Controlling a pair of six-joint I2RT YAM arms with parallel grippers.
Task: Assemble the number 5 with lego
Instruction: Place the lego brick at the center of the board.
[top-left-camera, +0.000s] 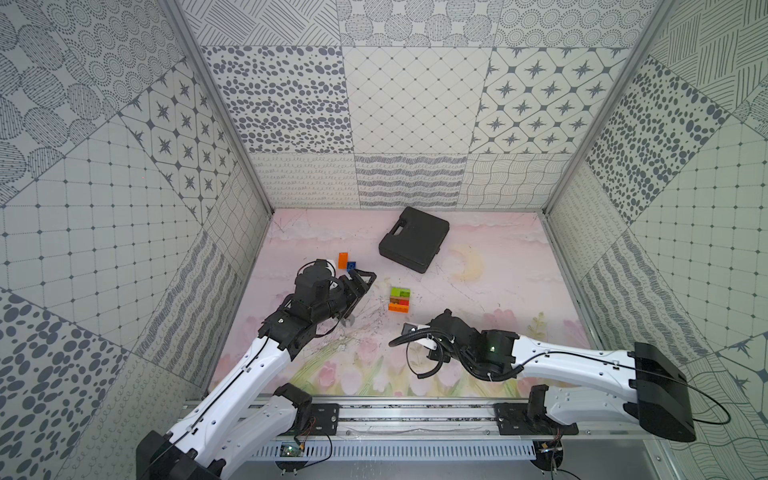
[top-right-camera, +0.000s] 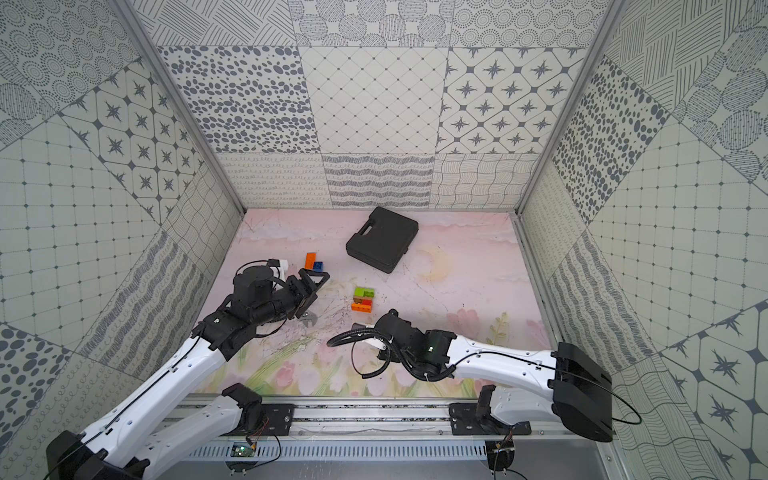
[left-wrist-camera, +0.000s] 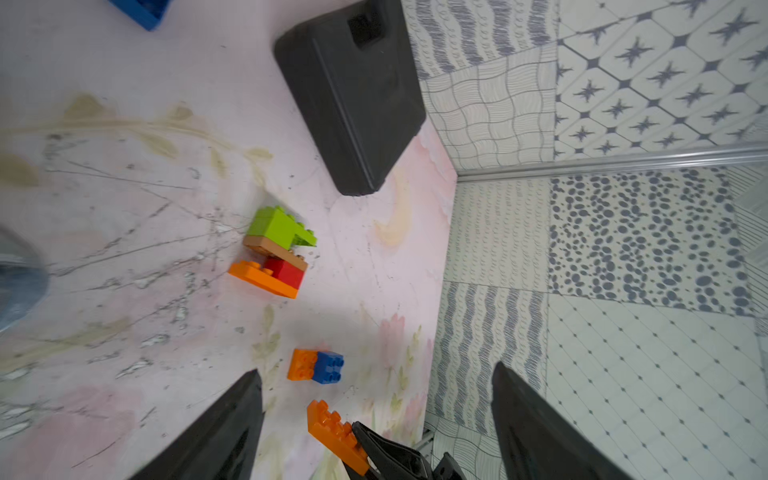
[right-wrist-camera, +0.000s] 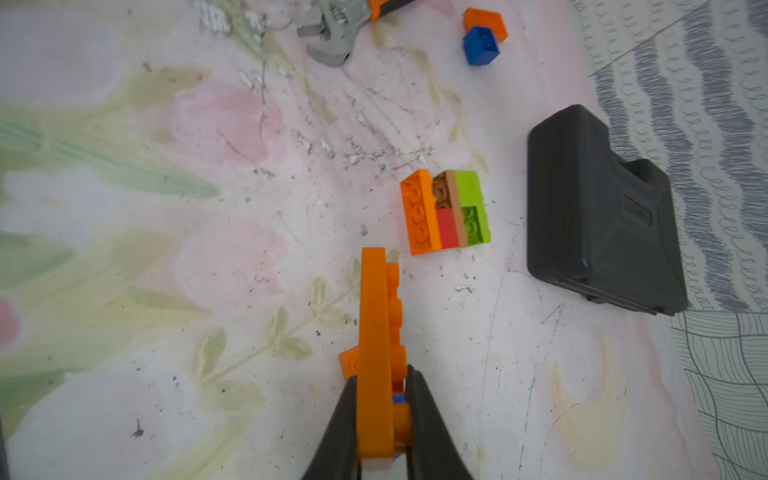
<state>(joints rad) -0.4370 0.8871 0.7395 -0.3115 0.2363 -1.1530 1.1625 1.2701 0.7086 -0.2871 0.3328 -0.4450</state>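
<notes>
My right gripper (right-wrist-camera: 382, 374) is shut on a long orange lego brick (right-wrist-camera: 376, 324) that sticks out ahead of its fingers, above an orange and blue pair (left-wrist-camera: 316, 365) on the mat. In the left wrist view that brick (left-wrist-camera: 332, 428) shows low between the wide-apart fingers of my open left gripper (left-wrist-camera: 376, 368), which holds nothing. A joined stack of green, brown, red and orange lego (top-left-camera: 400, 299) (top-right-camera: 363, 299) lies mid-mat, just beyond the held brick. Another orange and blue pair (top-left-camera: 347, 262) lies behind my left gripper (top-left-camera: 361, 276). In both top views the right wrist (top-left-camera: 451, 332) hides its fingers.
A black plastic case (top-left-camera: 413, 239) (right-wrist-camera: 602, 216) lies at the back of the mat, close behind the stack. The grey jaws of the orange-handled wrench (right-wrist-camera: 332, 29) peek out under my left arm (top-left-camera: 347, 322). Patterned walls close in three sides.
</notes>
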